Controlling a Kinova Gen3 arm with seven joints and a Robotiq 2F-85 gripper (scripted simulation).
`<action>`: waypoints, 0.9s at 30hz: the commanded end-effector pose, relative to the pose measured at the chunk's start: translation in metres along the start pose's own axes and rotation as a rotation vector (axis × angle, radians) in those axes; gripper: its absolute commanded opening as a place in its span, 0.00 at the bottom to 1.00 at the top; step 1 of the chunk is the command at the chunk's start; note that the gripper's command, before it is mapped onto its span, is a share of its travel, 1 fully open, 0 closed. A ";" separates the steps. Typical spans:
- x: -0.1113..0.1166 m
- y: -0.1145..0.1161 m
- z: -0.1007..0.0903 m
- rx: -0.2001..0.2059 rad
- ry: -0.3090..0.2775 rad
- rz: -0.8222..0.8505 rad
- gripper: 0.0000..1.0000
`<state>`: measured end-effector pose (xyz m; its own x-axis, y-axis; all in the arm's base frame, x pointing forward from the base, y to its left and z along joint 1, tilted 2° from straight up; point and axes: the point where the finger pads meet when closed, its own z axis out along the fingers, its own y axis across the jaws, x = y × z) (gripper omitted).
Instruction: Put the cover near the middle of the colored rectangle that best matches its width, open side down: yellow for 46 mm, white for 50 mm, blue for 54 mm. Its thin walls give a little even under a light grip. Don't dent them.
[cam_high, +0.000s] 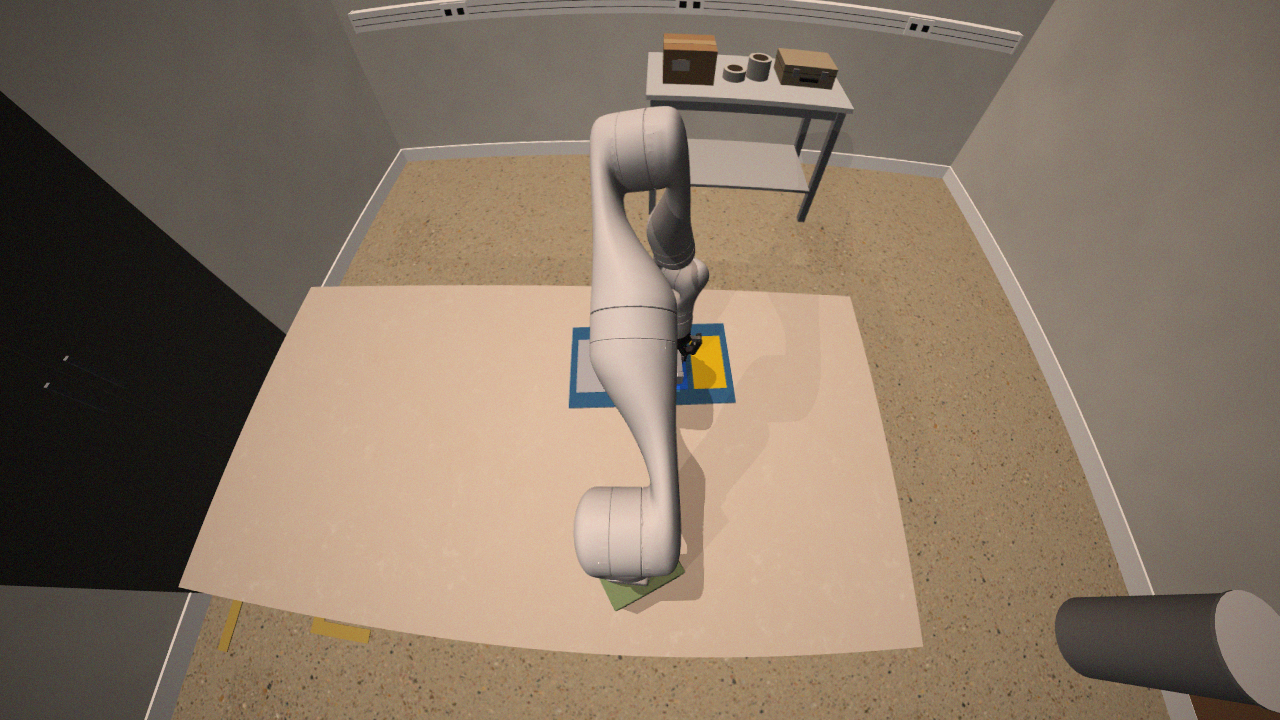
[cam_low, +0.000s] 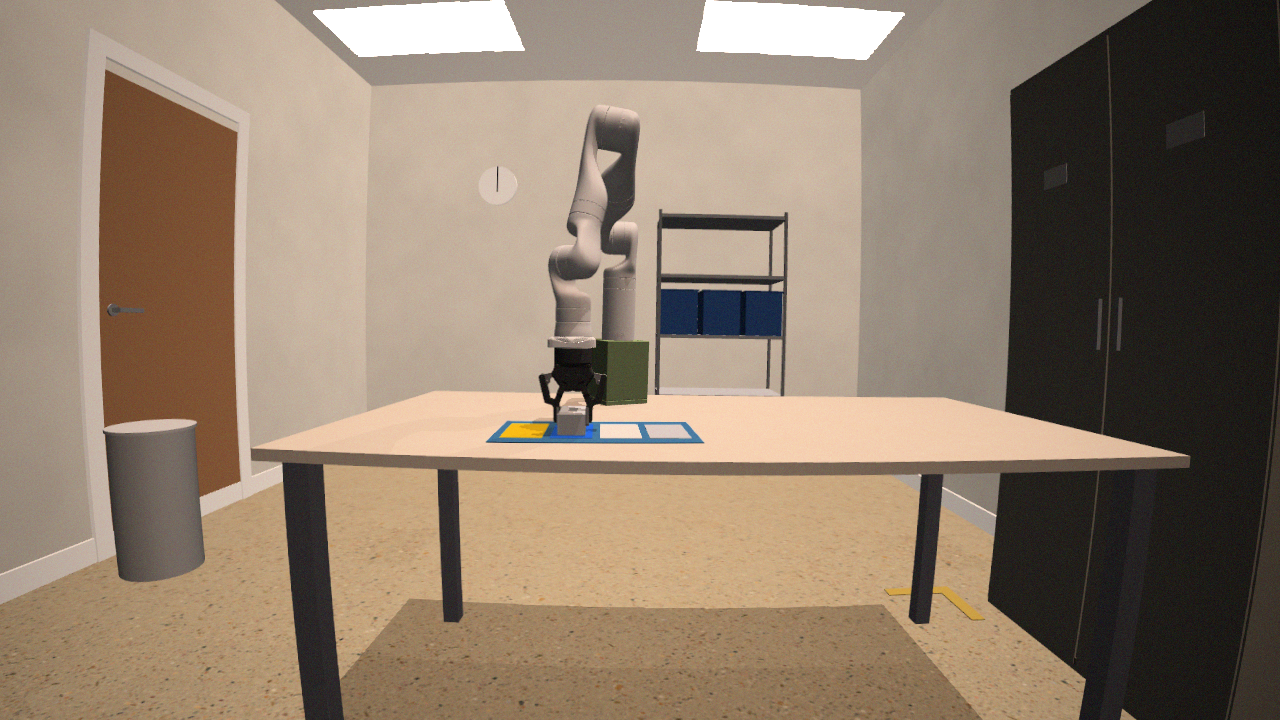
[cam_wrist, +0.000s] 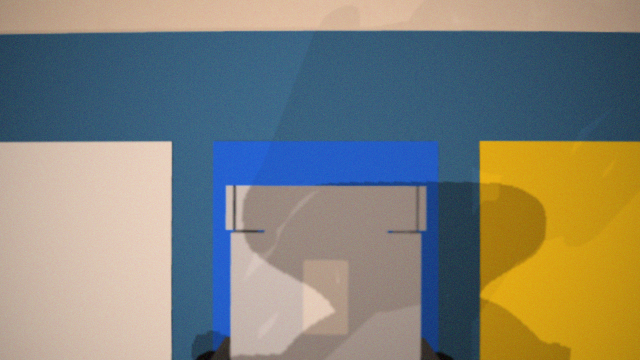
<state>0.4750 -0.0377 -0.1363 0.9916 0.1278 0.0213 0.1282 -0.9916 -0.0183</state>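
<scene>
Cover (cam_wrist: 325, 270), a pale grey box, is sitting clamped in the pincer (cam_low: 571, 404), whose black fingers are pressing its two side walls. In the wrist view its flat closed top is facing up toward the camera, so the open side is facing down. Its long axis is running away from the wrist, toward the far dark-blue border of the mat (cam_wrist: 320, 85), and its sides are lying square to the rectangle edges. It is hanging low over the blue rectangle (cam_wrist: 325, 162), with thin blue strips showing on both sides and a wider band beyond its far end; whether it is touching the mat I cannot tell. The white rectangle (cam_wrist: 85, 250) is lying to one side and the yellow rectangle (cam_wrist: 560, 250) to the other, both apart from the cover. Beyond the mat, the tabletop (cam_wrist: 150, 15) is showing as a beige strip.
</scene>
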 end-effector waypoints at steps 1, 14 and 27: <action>0.003 0.000 0.000 -0.001 0.005 -0.007 0.00; 0.002 0.001 0.000 -0.001 0.004 -0.007 0.00; 0.002 0.001 0.000 -0.001 0.004 -0.007 1.00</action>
<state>0.4757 -0.0377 -0.1368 0.9915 0.1282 0.0219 0.1286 -0.9915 -0.0181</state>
